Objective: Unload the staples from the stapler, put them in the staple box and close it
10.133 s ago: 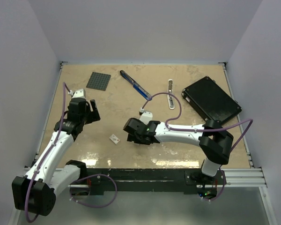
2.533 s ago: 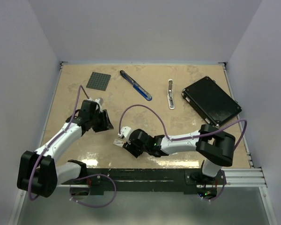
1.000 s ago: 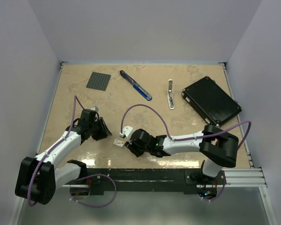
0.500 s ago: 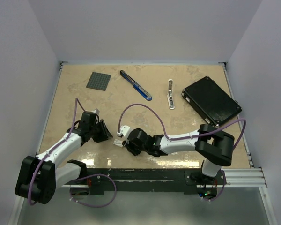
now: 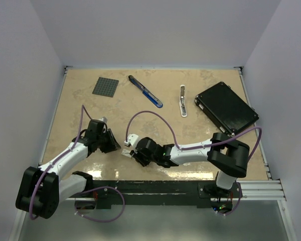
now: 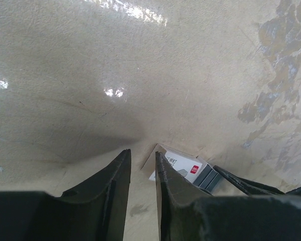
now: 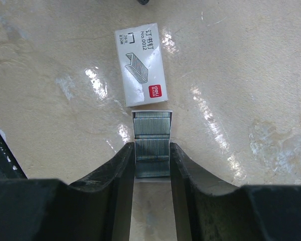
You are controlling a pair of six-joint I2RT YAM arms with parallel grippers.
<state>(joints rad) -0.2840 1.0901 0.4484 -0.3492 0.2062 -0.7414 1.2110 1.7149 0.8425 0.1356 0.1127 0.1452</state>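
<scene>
Both arms have closed in on the staple box (image 7: 140,65): the right gripper (image 7: 151,150) pinches the staples (image 7: 151,129) sticking out of it, and the left gripper (image 6: 140,159), barely parted and empty, sits beside it. The stapler (image 5: 145,92) stays well beyond the box.

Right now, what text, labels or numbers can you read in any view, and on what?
"订书钉": white staple box, right wrist view.
"No.0012": same box, next line.
Corner print on the box: too small to read.
Red badge on the box: looks like "deli", not certain.
Left wrist view: the box's print is blurred.
Staples in the right gripper: no text.
Stapler, black case: no readable text.
</scene>
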